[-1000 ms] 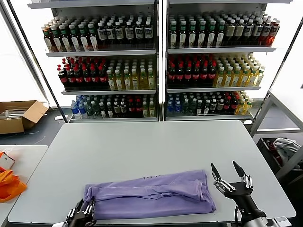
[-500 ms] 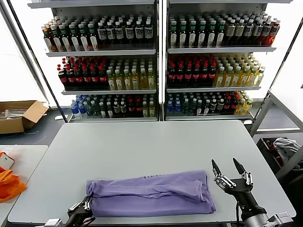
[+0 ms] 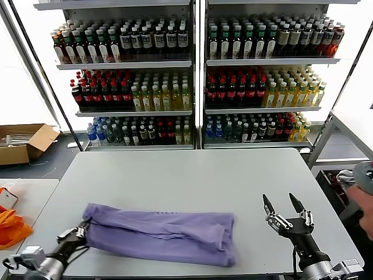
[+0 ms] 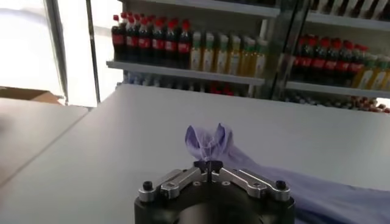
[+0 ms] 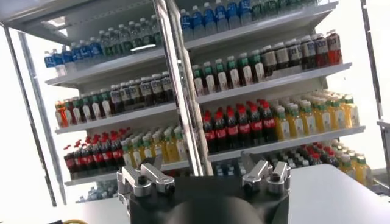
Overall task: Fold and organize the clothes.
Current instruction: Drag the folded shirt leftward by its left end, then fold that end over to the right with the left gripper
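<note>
The lavender T-shirt (image 3: 160, 234) lies folded into a long band across the front of the grey table (image 3: 186, 175). My left gripper (image 3: 78, 234) is shut on the shirt's left end at the table's front left. In the left wrist view the pinched fabric (image 4: 209, 141) bunches up just beyond the closed left gripper (image 4: 208, 166). My right gripper (image 3: 287, 205) is open and empty above the table's front right, pointing forward, to the right of the shirt's right end. In the right wrist view the right gripper (image 5: 204, 176) faces the shelves.
Shelves of bottles (image 3: 192, 76) stand behind the table. Orange fabric (image 3: 10, 228) lies on a side table at the left. A cardboard box (image 3: 23, 143) sits on the floor at the left. A person's hand (image 3: 361, 189) shows at the right edge.
My left gripper has pulled the shirt's left end leftward, dragging the whole folded shirt to the left across the table. The right gripper has stayed in place. A hand appeared at the right edge.
</note>
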Robot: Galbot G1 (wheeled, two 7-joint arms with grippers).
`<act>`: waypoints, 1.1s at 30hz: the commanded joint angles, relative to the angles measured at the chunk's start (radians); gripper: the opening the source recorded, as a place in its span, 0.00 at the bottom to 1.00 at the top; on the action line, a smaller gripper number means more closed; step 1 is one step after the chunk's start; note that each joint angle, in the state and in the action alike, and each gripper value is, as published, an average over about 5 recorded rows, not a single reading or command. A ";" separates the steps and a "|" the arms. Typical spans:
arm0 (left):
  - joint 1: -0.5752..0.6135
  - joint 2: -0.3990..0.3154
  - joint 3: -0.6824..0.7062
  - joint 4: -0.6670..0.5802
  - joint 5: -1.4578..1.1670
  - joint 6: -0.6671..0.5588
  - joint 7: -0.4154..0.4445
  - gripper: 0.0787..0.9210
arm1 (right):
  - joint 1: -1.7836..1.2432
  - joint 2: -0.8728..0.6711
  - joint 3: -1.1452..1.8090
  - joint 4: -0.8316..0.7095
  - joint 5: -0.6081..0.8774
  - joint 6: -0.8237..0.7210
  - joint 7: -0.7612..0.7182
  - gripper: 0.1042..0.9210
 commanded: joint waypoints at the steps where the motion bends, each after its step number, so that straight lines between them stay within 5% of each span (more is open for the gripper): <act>1: -0.115 0.252 -0.274 0.308 -0.079 -0.020 0.087 0.01 | 0.005 0.001 -0.011 0.007 0.001 0.000 0.000 0.88; 8: -0.075 0.187 -0.182 0.090 -0.092 -0.022 0.064 0.01 | -0.003 0.002 -0.014 0.032 -0.008 0.001 -0.004 0.88; 16: -0.022 0.043 0.226 -0.266 0.088 -0.041 0.017 0.01 | -0.024 0.006 -0.013 0.044 -0.021 0.002 -0.005 0.88; 22: -0.083 -0.008 0.439 -0.238 0.231 -0.029 0.015 0.01 | -0.049 0.011 -0.007 0.048 -0.025 0.005 -0.011 0.88; 33: -0.133 -0.055 0.579 -0.158 0.257 -0.014 0.023 0.01 | -0.022 0.005 -0.032 0.027 -0.033 0.000 -0.012 0.88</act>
